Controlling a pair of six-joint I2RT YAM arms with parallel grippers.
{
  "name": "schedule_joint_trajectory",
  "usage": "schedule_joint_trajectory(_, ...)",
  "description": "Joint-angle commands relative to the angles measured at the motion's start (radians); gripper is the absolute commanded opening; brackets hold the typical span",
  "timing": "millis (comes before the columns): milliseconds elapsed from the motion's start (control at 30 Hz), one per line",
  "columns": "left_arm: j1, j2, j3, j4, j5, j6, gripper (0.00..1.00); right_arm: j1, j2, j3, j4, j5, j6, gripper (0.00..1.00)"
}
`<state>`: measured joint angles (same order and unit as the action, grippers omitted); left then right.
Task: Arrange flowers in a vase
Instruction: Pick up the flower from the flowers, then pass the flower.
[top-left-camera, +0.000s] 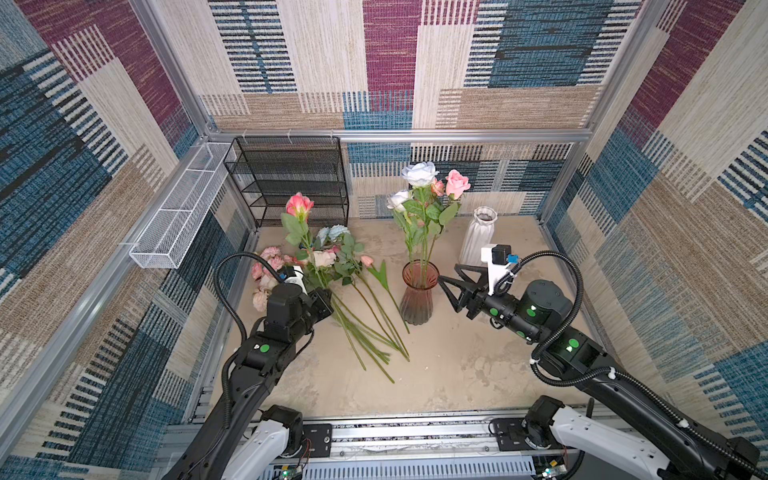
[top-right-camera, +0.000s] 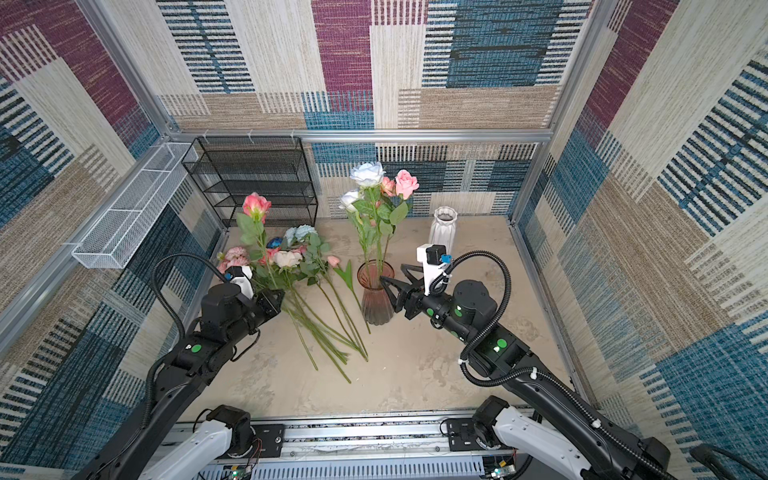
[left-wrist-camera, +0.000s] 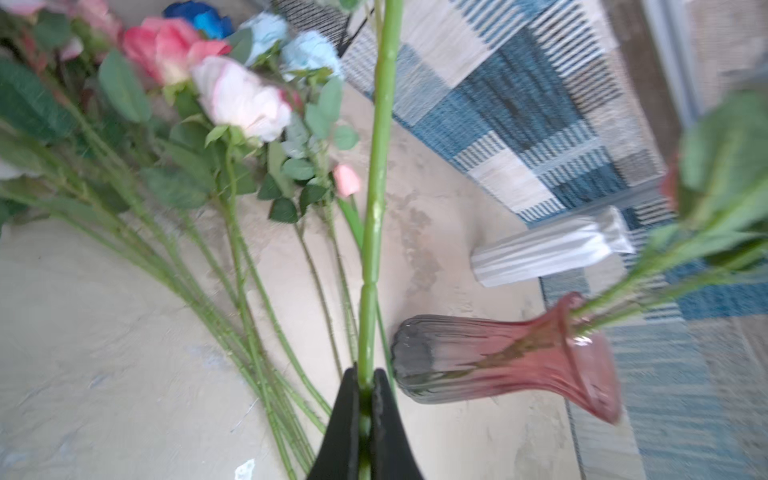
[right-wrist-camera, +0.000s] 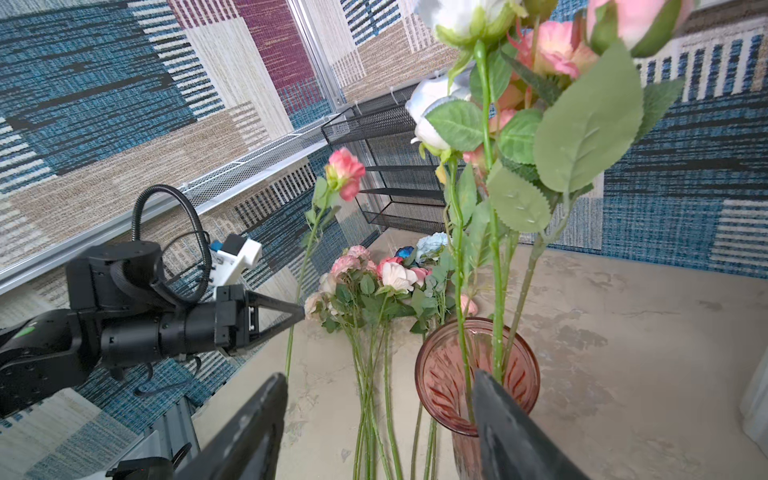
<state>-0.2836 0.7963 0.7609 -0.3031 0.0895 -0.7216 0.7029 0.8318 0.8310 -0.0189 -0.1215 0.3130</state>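
Note:
My left gripper (left-wrist-camera: 365, 376) is shut on the green stem (left-wrist-camera: 380, 166) of a pink rose (top-left-camera: 299, 204), which stands upright above the table. Its jaws press the stem from both sides. Other flowers (top-left-camera: 328, 257) lie in a pile on the table beside it, stems fanned toward the front. A pink glass vase (top-left-camera: 417, 299) at the middle holds several flowers, among them a white rose (top-left-camera: 419, 173) and a pink rose (top-left-camera: 457, 183). My right gripper (top-left-camera: 448, 276) is open just right of the vase's rim (right-wrist-camera: 428, 386), holding nothing.
A white ribbed vase (top-left-camera: 478, 241) stands empty behind the right gripper. A black mesh rack (top-left-camera: 291, 178) is against the back wall. A white mesh basket (top-left-camera: 178, 216) hangs on the left wall. Patterned walls enclose the table on three sides.

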Motion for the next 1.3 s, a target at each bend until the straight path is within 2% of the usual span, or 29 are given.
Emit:
schedule_joint_trajectory(0,0.0,-0.012,0.072,-0.007,0.162,0.11,0.0,0.0,0.016,0.03,0.037,-0.067,0.008,0.75)
schedule_joint_trajectory(200,-0.003,-0.028,0.087,0.197,0.513,0.126,0.0,0.0,0.092,0.098,0.042,-0.237,-0.007,0.74)
schedule_joint_trajectory(300,-0.009,-0.034,0.073,0.295,0.641,0.119,0.0,0.009,0.156,0.151,0.049,-0.353,-0.004,0.73)
schedule_joint_trajectory(400,-0.032,-0.035,0.062,0.405,0.75,0.086,0.0,0.057,0.224,0.21,0.044,-0.383,-0.014,0.73)
schedule_joint_trajectory(567,-0.113,-0.019,0.08,0.432,0.831,0.11,0.0,0.126,0.317,0.304,0.063,-0.397,-0.026,0.73)
schedule_joint_trajectory(800,-0.183,-0.01,0.08,0.432,0.852,0.152,0.0,0.132,0.362,0.346,0.142,-0.433,0.025,0.74)
schedule_joint_trajectory(967,-0.219,0.023,0.087,0.432,0.883,0.167,0.0,0.132,0.377,0.356,0.156,-0.452,0.04,0.66)
schedule_joint_trajectory(1033,-0.225,0.035,0.087,0.432,0.879,0.168,0.0,0.133,0.377,0.353,0.169,-0.474,0.046,0.55)
schedule_joint_trajectory(1200,-0.228,0.056,0.084,0.427,0.835,0.16,0.02,0.133,0.349,0.343,0.146,-0.428,0.031,0.14)
schedule_joint_trajectory(1267,-0.229,0.052,0.079,0.404,0.786,0.168,0.23,0.133,0.331,0.341,0.125,-0.386,0.016,0.02)
